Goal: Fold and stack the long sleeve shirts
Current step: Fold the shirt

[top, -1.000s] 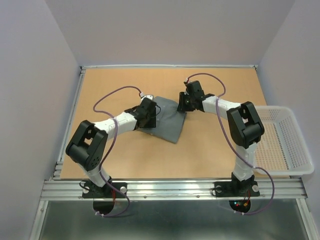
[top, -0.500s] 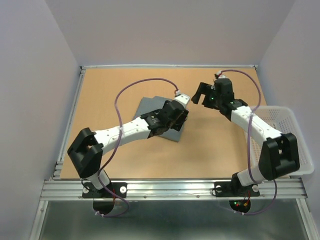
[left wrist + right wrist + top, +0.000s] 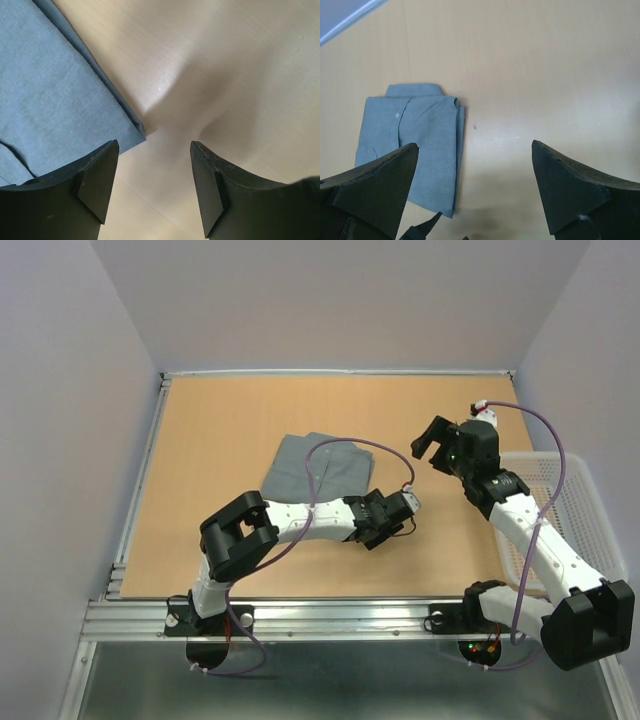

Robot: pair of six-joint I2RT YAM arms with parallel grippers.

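The long sleeve shirt (image 3: 318, 466) lies folded into a grey rectangle on the table's middle, collar side up with a pale button showing in the right wrist view (image 3: 415, 140). My left gripper (image 3: 385, 518) hangs low just off the shirt's near right corner, open over bare wood (image 3: 153, 146); the shirt's corner (image 3: 60, 85) shows beside its left finger. My right gripper (image 3: 432, 445) is raised to the right of the shirt, wide open and holding nothing (image 3: 474, 147).
A white mesh basket (image 3: 590, 540) stands at the table's right edge, beside the right arm. The wooden tabletop (image 3: 230, 410) is walled at the back and both sides. A purple cable from the left arm arcs over the shirt.
Both grippers have left the shirt. The left one swept right and nearer, off the cloth's corner. The right one opened wide and drew back to the right.
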